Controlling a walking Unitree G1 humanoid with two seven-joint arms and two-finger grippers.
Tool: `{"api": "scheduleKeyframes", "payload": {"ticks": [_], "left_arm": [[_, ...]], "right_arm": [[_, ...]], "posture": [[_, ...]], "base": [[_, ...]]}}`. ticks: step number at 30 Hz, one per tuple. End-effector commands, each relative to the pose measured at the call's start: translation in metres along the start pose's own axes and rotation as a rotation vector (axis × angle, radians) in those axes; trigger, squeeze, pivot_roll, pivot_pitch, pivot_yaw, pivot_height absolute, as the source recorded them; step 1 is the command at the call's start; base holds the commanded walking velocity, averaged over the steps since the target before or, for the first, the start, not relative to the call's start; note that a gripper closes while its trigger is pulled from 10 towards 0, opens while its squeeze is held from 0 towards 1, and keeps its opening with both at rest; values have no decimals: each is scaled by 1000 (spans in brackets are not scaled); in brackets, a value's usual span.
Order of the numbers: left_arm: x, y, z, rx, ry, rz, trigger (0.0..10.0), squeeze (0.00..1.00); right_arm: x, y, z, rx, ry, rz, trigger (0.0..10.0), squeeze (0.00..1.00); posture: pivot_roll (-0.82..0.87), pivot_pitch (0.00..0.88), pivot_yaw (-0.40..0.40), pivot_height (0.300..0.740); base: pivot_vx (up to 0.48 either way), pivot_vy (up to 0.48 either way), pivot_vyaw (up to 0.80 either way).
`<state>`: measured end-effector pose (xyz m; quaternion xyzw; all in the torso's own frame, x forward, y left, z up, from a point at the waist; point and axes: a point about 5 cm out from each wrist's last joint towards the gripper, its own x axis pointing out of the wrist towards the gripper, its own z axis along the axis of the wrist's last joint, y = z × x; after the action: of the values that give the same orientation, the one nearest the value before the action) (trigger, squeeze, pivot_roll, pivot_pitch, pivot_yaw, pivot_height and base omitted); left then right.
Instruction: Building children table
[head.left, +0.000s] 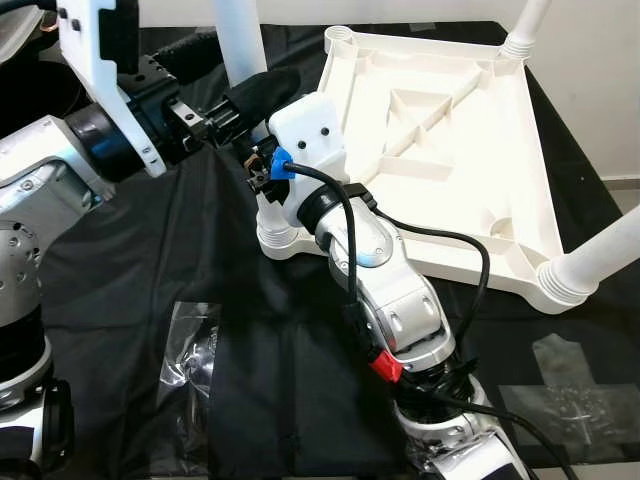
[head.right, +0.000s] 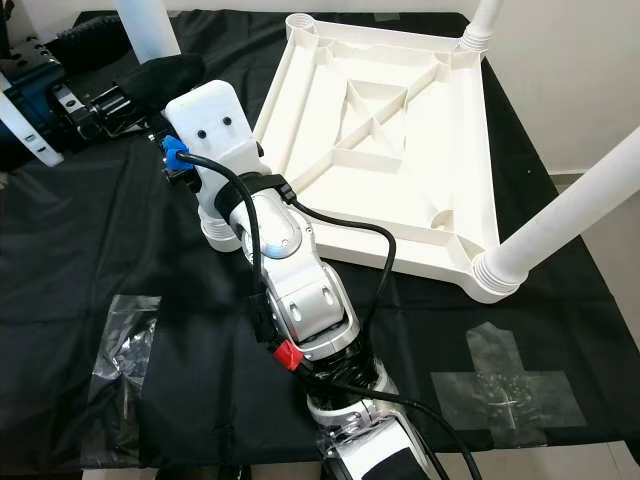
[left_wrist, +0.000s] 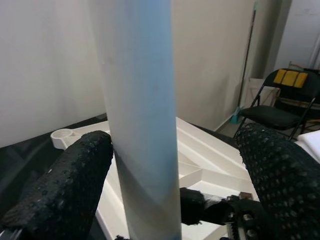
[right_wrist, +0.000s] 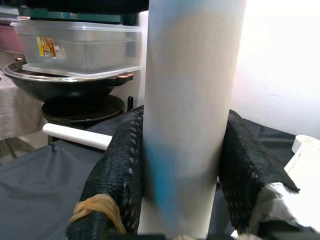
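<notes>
On the black-draped tabletop (head.right: 80, 300) the upturned white plastic children's table (head.right: 400, 130) has two right-hand legs seated and, seemingly, one corner socket bare, while the right tool (right_wrist: 182, 165) clamps the white tubular leg (right_wrist: 190, 100) at its near corner and the left tool (left_wrist: 175, 165) straddles it, spread wide.

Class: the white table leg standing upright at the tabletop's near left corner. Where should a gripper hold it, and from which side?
Grip the white table leg on its round shaft above the corner socket, coming in level from the side, one finger each side, as the right gripper does.
</notes>
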<state>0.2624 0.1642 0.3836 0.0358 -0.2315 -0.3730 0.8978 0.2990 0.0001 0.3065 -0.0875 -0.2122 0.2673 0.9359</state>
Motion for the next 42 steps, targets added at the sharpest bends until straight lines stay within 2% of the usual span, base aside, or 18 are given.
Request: {"api": "scheduleKeyframes", "payload": {"ticks": [1,4,5,8,9,18,19,20,23,24,25,26,31,33,35,38,41,42], "left_arm": [[2,-5,-1,19,4,-16,10000,0],[8,-5,-5,28,14,-1,10000,0],[14,-6,-8,32,19,13,5490,0],[16,-6,-9,33,21,18,5490,0],[19,-5,-10,32,22,21,0,0],[23,-2,-15,35,31,52,0,0],[22,-1,-15,42,31,57,0,0],[22,0,-14,45,29,61,0,0],[21,0,-14,55,30,65,0,0],[21,0,-13,55,29,64,0,0],[21,0,-13,55,29,64,0,0],[21,0,-14,54,31,63,0,0],[22,-2,-15,46,30,58,0,0],[23,-3,-16,43,28,52,0,0],[24,-3,-15,43,27,51,0,0],[24,-3,-15,43,26,50,0,0],[24,-3,-12,47,22,49,0,0],[24,-3,-12,47,22,49,0,0]], "right_arm": [[-6,-4,-33,-2,167,-61,0,0],[-6,-3,-33,2,165,-55,0,0],[-6,-2,-32,4,162,-51,0,0],[-6,-2,-32,5,161,-49,0,0],[-6,-1,-32,6,160,-47,0,0],[-5,-2,-27,14,143,-37,0,0],[-4,-1,-25,22,132,-22,4588,0],[-4,0,-22,25,120,-4,10000,0],[-3,2,-10,79,51,82,10000,0],[-4,-1,-4,78,23,125,10000,635],[-4,-1,-4,78,23,125,10000,635],[-5,-4,1,102,2,167,10000,1000],[-8,-21,11,115,-64,315,10000,1000],[-14,-39,16,40,-90,480,10000,1000],[-16,-46,19,19,-96,541,10000,1000],[-18,-54,21,-11,-96,581,10000,1000],[-20,-77,12,-30,-41,728,10000,1000],[-20,-77,12,-30,-41,728,10000,1000]], "posture": [[43,290,-14,740],[44,290,-13,740],[44,287,-12,740],[44,287,-12,740],[43,285,-13,740],[42,279,-14,740],[41,278,-15,740],[42,278,-15,740],[45,277,-16,740],[45,277,-17,740],[45,277,-17,740],[44,277,-16,740],[41,279,-12,740],[45,282,-13,740],[45,282,-13,740],[45,282,-13,740],[52,288,-13,740],[52,288,-13,740]], "base": [[0,0,0],[0,0,0],[0,0,0],[0,0,0],[0,0,0],[0,0,0],[0,0,0],[0,0,0],[0,0,0],[0,0,0],[0,0,0],[0,0,0],[0,0,0],[0,0,0],[0,0,0],[0,0,0],[0,0,0],[0,0,0]]}}
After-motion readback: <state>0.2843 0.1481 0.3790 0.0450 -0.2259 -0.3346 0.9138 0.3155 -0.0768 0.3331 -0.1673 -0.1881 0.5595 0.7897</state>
